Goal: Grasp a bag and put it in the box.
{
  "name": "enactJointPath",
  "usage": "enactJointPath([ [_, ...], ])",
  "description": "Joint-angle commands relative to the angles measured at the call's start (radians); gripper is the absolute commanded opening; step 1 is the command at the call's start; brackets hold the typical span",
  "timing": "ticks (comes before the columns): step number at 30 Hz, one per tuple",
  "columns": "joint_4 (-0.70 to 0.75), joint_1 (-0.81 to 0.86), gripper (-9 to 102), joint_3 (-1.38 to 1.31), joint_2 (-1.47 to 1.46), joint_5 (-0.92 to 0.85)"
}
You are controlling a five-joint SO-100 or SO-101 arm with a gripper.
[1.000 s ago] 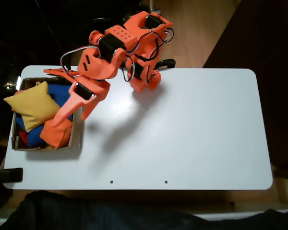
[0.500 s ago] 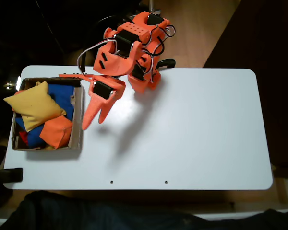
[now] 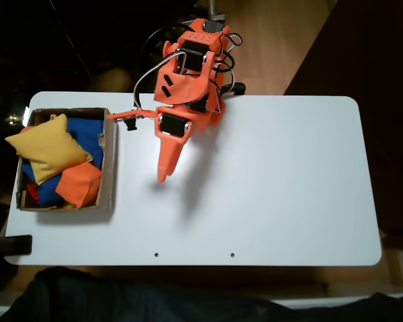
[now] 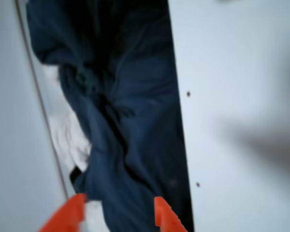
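My jaws (image 3: 162,176) are empty and parted; wrist view shows the two orange tips (image 4: 67,215) with a clear gap between them, dark blue fabric (image 4: 121,125) behind. In the fixed view I'm over the bare white bench (image 3: 275,188), to the right of the box (image 3: 109,161), not touching it. Yellow bag (image 3: 48,147) lies in the box on top of the pile, one corner poking past the left wall. Orange beanbag (image 3: 79,184) sits just beside it at the lower right, blue beanbag (image 3: 87,134) underneath.
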Motion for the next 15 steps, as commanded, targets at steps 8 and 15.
enactJointPath([
  [8,0.002,-0.106,16,0.123,0.132,0.003],
  [15,0.003,-0.137,10,0.219,0.209,0.003],
])
